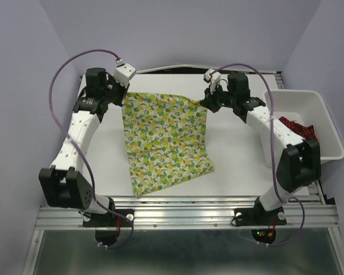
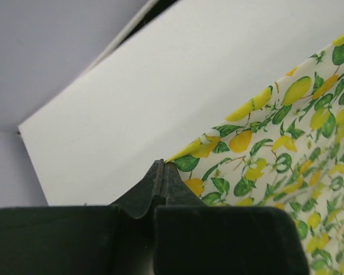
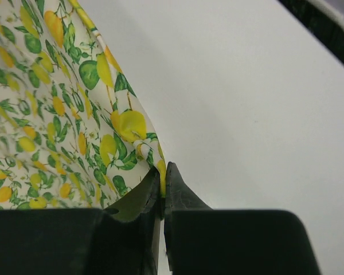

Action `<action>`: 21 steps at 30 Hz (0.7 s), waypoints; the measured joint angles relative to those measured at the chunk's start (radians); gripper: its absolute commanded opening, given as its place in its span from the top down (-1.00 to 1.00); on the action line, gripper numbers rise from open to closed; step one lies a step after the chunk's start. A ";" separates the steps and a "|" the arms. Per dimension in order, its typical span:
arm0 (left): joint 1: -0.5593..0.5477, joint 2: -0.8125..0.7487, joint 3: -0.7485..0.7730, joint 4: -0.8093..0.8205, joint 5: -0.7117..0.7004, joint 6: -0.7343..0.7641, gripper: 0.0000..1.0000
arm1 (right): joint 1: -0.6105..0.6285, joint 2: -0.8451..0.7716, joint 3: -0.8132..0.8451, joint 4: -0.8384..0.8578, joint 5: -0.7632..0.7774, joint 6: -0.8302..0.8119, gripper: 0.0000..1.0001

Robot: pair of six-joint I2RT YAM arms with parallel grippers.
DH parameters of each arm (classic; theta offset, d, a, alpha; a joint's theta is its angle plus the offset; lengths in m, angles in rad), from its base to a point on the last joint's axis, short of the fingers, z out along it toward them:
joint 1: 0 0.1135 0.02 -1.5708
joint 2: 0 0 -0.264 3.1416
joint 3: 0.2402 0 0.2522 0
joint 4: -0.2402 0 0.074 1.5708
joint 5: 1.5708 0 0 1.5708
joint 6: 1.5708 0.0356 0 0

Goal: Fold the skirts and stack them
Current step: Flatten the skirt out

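The lemon-print skirt (image 1: 166, 137) lies spread on the white table, its far edge lifted between both grippers. My left gripper (image 1: 124, 94) is shut on the skirt's far left corner; in the left wrist view the cloth (image 2: 264, 149) meets the closed gripper tips (image 2: 162, 165). My right gripper (image 1: 207, 102) is shut on the far right corner; in the right wrist view the cloth (image 3: 74, 103) is pinched between the gripper tips (image 3: 163, 175). The red dotted skirt (image 1: 298, 127) lies in the white bin at the right.
The white plastic bin (image 1: 321, 114) stands at the table's right edge. The table (image 1: 241, 166) ends at a metal rail at the front. Lilac walls close in on the left, back and right.
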 measured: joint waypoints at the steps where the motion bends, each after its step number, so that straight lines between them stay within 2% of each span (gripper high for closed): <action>1: -0.002 0.049 -0.016 0.021 -0.012 0.003 1.00 | -0.005 0.046 0.000 0.013 0.012 0.009 0.99; 5: -0.006 0.290 -0.037 0.103 -0.051 0.008 1.00 | -0.037 0.237 0.018 0.060 0.040 0.048 0.99; 10: -0.007 0.559 0.081 0.159 -0.051 0.005 1.00 | -0.090 0.471 0.180 0.103 0.012 0.103 0.99; 13: -0.010 0.669 0.179 0.182 -0.037 0.001 1.00 | -0.122 0.556 0.248 0.108 -0.025 0.126 0.98; 16: -0.011 0.710 0.237 0.189 -0.025 0.001 1.00 | -0.140 0.611 0.305 0.110 -0.048 0.145 0.96; 19: -0.012 0.715 0.260 0.196 -0.016 0.001 1.00 | -0.147 0.642 0.344 0.112 -0.069 0.168 0.77; 20: -0.012 0.715 0.264 0.199 -0.016 0.001 1.00 | -0.150 0.647 0.353 0.112 -0.079 0.172 0.57; 21: -0.012 0.715 0.264 0.206 -0.014 0.002 1.00 | -0.152 0.650 0.359 0.113 -0.089 0.177 0.55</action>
